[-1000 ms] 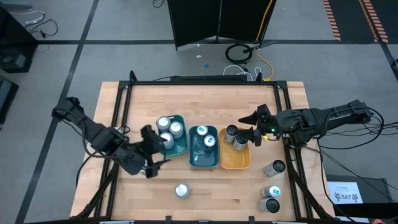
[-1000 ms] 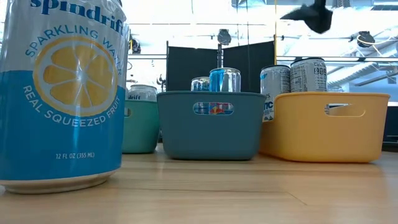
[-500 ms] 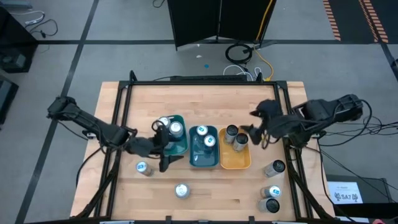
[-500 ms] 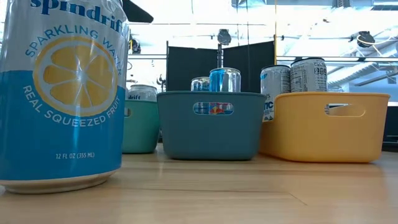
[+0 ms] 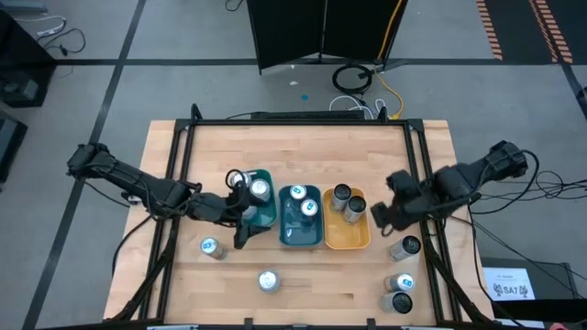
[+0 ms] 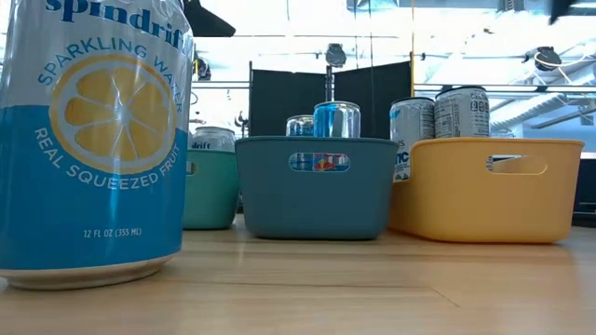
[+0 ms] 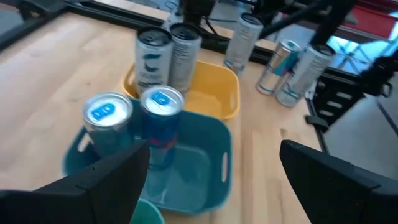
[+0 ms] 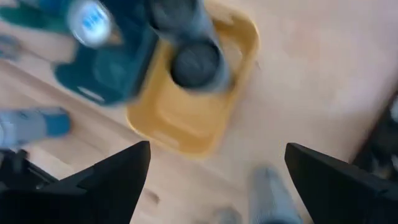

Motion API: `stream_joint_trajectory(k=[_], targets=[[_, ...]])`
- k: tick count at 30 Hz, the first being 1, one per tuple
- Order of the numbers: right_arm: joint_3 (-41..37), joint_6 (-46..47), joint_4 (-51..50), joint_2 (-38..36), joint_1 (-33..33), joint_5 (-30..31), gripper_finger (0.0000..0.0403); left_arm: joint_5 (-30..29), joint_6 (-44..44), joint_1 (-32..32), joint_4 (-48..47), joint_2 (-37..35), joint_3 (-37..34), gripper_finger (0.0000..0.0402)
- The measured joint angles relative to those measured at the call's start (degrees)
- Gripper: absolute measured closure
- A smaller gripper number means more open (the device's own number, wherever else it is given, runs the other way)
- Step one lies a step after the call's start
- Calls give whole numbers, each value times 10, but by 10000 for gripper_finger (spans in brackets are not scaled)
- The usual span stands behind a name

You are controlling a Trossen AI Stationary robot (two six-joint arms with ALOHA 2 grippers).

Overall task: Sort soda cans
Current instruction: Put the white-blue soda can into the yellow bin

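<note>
Three trays stand in a row mid-table: green (image 5: 263, 213), teal (image 5: 300, 229) and orange (image 5: 347, 236). Soda cans stand upright in each: three show in the green one (image 5: 260, 190), two blue-topped in the teal one (image 7: 161, 112), two dark-topped in the orange one (image 8: 196, 65). Loose soda cans stand on the table at near left (image 5: 210, 247), near middle (image 5: 267, 280) and near right (image 5: 406, 247). My left gripper (image 5: 242, 216) is open at the green tray's left side. My right gripper (image 5: 385, 215) is open above the table, right of the orange tray, pointing down.
Two more soda cans (image 5: 400, 283) stand by the near right corner. A black frame rail (image 5: 431, 220) runs along the table's right side, under the right arm. In the low view one blue-labelled can (image 6: 93, 140) fills the left foreground. Bare wood lies along the far edge (image 5: 303, 147).
My left gripper has gone toward the table's right edge and down, up to the green tray, uncovering the near-left can. My right gripper has drawn back from over the orange tray toward the table's right edge and tipped over to point down. Both stayed open.
</note>
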Motion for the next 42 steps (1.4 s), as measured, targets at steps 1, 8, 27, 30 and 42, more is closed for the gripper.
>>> stream_joint_trajectory(k=[1,8,27,30,42], targets=[[-10,26,-7,-3,9,-10,39,8,0,0,0,0,0,33],[-62,133,-16,-9,69,-51,39,32,0,-1,-1,0,0,33],[-166,211,18,-12,136,-141,39,32,-2,-1,-12,0,0,33],[-166,227,19,-12,145,-141,39,32,-2,-1,-9,0,0,33],[-226,240,95,-10,149,-184,40,32,-3,-1,-9,0,1,33]])
